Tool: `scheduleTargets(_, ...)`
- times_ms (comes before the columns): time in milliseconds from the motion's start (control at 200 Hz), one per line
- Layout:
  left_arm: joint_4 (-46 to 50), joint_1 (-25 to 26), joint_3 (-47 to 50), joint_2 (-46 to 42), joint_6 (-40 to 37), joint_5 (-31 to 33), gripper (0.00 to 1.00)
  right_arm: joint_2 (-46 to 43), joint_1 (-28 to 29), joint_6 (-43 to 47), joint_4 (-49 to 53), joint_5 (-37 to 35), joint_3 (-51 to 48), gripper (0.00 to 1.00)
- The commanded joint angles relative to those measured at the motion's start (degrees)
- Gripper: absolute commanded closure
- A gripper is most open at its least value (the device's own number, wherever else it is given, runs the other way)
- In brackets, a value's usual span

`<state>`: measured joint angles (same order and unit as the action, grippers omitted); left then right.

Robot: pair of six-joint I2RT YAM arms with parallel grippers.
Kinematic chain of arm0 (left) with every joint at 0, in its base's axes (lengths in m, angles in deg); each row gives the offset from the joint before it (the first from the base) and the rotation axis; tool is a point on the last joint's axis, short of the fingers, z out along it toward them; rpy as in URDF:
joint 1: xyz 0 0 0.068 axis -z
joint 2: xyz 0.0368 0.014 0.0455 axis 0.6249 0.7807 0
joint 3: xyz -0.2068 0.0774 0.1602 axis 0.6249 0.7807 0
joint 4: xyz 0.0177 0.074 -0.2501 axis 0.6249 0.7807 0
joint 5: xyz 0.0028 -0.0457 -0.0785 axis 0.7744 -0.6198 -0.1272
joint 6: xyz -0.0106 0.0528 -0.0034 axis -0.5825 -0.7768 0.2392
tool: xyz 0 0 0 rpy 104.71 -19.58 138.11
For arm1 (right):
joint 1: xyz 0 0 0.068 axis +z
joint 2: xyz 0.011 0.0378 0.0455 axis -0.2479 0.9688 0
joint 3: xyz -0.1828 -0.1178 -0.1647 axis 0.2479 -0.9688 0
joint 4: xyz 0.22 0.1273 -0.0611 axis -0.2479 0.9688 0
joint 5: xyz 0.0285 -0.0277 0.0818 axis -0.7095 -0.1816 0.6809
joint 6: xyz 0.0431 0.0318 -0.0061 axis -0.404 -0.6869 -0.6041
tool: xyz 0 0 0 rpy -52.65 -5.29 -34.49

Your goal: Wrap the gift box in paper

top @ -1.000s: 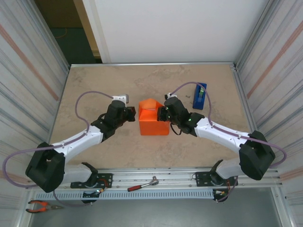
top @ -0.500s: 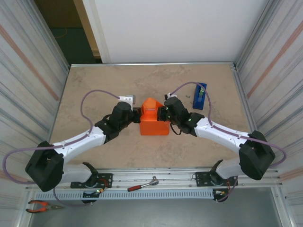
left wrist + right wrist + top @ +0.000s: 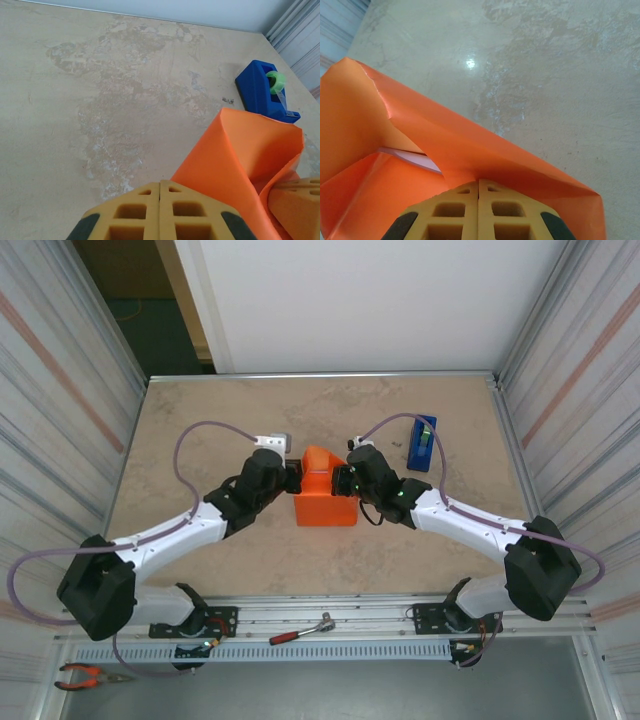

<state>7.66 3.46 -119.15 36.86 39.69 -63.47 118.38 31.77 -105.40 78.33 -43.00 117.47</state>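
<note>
Nearest you, a red-handled tool (image 3: 300, 631) lies on the rail (image 3: 380, 625) along the tabletop's (image 3: 200, 420) near edge, and orange-handled pliers (image 3: 85, 675) lie beyond the near left corner.

Past that, your two arms reach inward and meet at the middle of the tabletop, one on each side of the gift box (image 3: 325, 510), which sits there as a low orange block. The left gripper (image 3: 159, 186) is against its left side with its jaws closed, pad against pad, and you can see nothing pinched between them. The right gripper (image 3: 479, 183) is against the right side, also closed pad to pad, its tips resting on a fold.

The paper (image 3: 240, 150) rises between the two grippers in a creased, peaked flap above the box.

Further back, towards the far right corner, a blue tape dispenser (image 3: 422, 443) stands well apart from the box.
</note>
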Motion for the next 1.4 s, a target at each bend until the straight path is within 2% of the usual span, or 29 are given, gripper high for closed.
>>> scheduleTargets(0, -0.4, 0.9, -1.9, 1.3, -1.8, -0.5, 1.0, 5.2, 2.1, -2.4, 11.6, 6.8, -4.8, 1.0)
scheduleTargets(261, -0.6, 5.0, -1.2, 2.6, -1.1, 1.8, 1.0, 5.2, 2.0, -2.5, 11.4, 6.8, -4.9, 1.0)
scheduleTargets(586, 3.2, 7.2, -3.7, 5.5, 2.6, 4.1, 1.0, 3.0, 2.3, -3.7, 10.9, 8.1, -5.5, 1.0)
scheduleTargets(962, 5.4, 11.4, -4.3, 9.0, 8.3, 10.1, 1.0, 1.0, 2.1, -4.4, 11.5, 9.8, -3.8, 1.0)
scheduleTargets(1393, 5.0, 11.4, -2.4, 7.8, 8.5, 11.2, 1.0, -4.9, -7.3, 0.1, 15.3, 17.6, 1.5, 1.0)
